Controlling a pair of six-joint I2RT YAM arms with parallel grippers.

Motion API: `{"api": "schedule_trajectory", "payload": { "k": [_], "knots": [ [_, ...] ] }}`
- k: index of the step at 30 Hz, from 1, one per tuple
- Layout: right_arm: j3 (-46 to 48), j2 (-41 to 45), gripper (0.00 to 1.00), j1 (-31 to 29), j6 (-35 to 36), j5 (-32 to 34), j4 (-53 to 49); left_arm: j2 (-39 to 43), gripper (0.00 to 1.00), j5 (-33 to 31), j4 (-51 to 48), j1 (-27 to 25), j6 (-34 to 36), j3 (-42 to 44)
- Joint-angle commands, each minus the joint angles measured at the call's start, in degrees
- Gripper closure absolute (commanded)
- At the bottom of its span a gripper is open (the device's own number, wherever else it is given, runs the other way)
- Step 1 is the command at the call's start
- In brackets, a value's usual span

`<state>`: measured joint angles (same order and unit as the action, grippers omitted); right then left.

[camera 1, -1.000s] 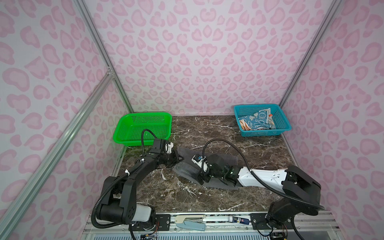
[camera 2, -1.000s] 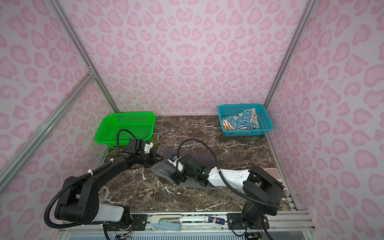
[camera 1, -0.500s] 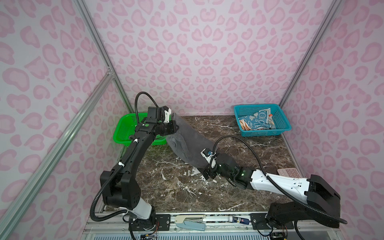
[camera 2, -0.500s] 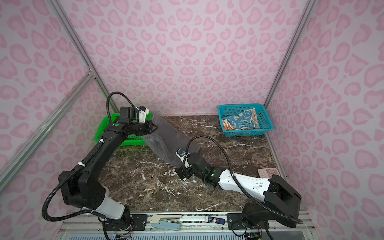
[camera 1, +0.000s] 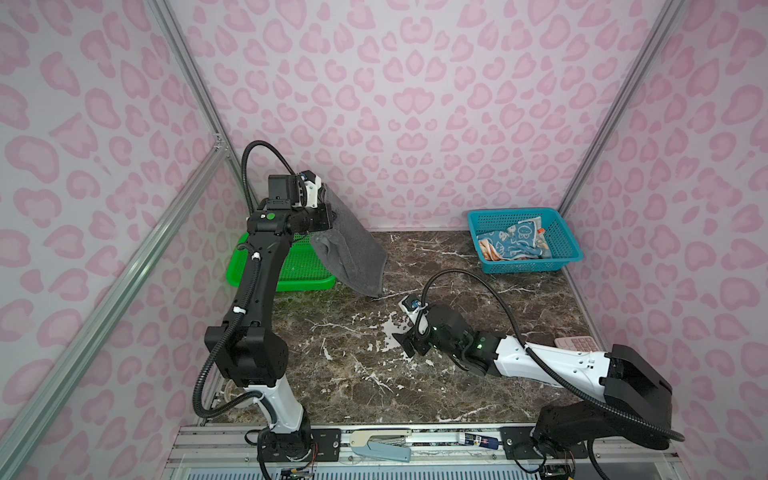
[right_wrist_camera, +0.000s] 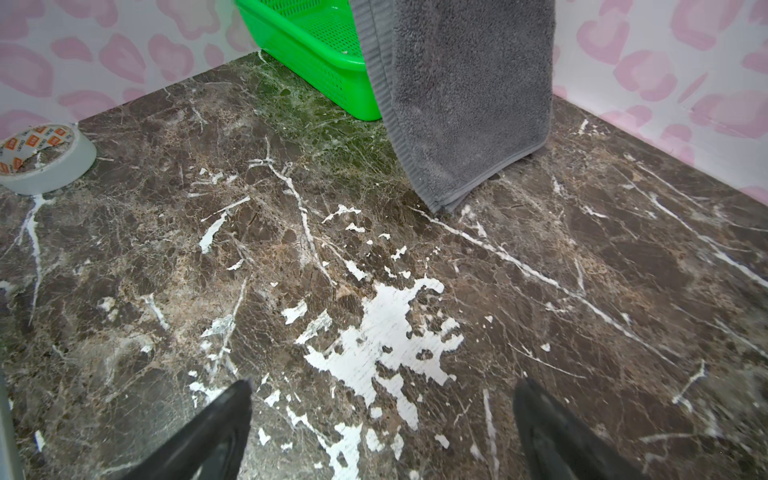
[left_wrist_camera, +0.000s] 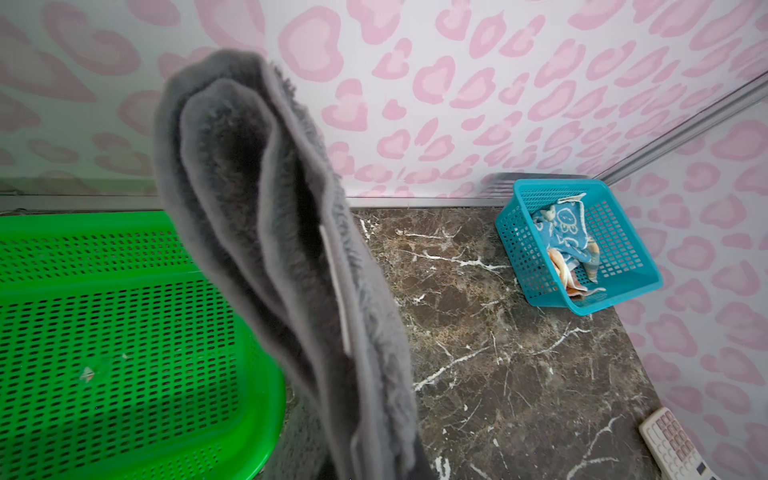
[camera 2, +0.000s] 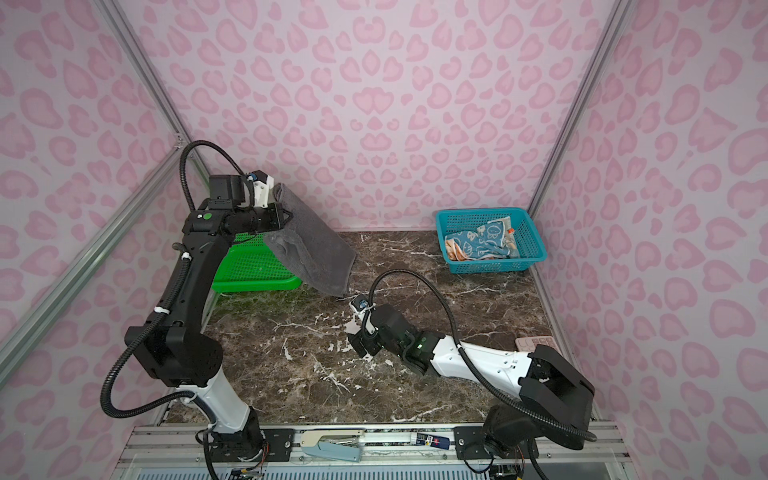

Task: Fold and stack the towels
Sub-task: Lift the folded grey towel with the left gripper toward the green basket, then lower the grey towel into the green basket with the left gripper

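The dark-grey towel (camera 1: 349, 245) hangs folded in the air, pinched at its upper edge by my left gripper (camera 1: 323, 216), which is shut on it high above the green basket (camera 1: 291, 270). Its lowest corner (right_wrist_camera: 440, 205) hangs just over the marble table. In the left wrist view the grey towel (left_wrist_camera: 270, 216) hides the fingers. My right gripper (camera 1: 404, 343) is low over the middle of the table, open and holding nothing (right_wrist_camera: 382, 383), short of the hanging corner. The blue towel (camera 1: 515, 241) and the orange-cream towel (camera 1: 490, 251) lie crumpled in the teal basket (camera 1: 519, 212).
A roll of tape (right_wrist_camera: 41, 160) lies on the table near the left wall. A pink calculator (camera 1: 577, 343) sits at the right edge beside the right arm. Patterned walls close in three sides. A stapler (camera 1: 380, 446) rests on the front rail.
My left arm has lifted the grey towel off the table, up and back over the green basket. The right gripper has barely moved.
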<state>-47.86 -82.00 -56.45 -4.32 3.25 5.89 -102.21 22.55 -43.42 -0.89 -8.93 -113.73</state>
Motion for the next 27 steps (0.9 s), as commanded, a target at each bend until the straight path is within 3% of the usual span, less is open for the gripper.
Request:
{"api": "schedule_trajectory", "payload": {
  "k": [1, 16, 27],
  "knots": [
    [-1.1, -1.0, 0.01, 0.0, 1.1, -1.3, -0.9, -0.9, 0.97, -0.8, -1.9, 1.8, 3.1, -3.3],
    [-0.7, -0.8, 0.01, -0.1, 0.1, -3.9, 1.2, -7.0, 0.97, -2.8, -2.1, 13.4, 5.1, -12.6],
    [-2.4, -1.6, 0.01, -0.1, -0.1, -3.8, 0.9, -11.9, 0.97, -4.7, -1.4, 20.4, 6.0, -13.1]
  ]
}}
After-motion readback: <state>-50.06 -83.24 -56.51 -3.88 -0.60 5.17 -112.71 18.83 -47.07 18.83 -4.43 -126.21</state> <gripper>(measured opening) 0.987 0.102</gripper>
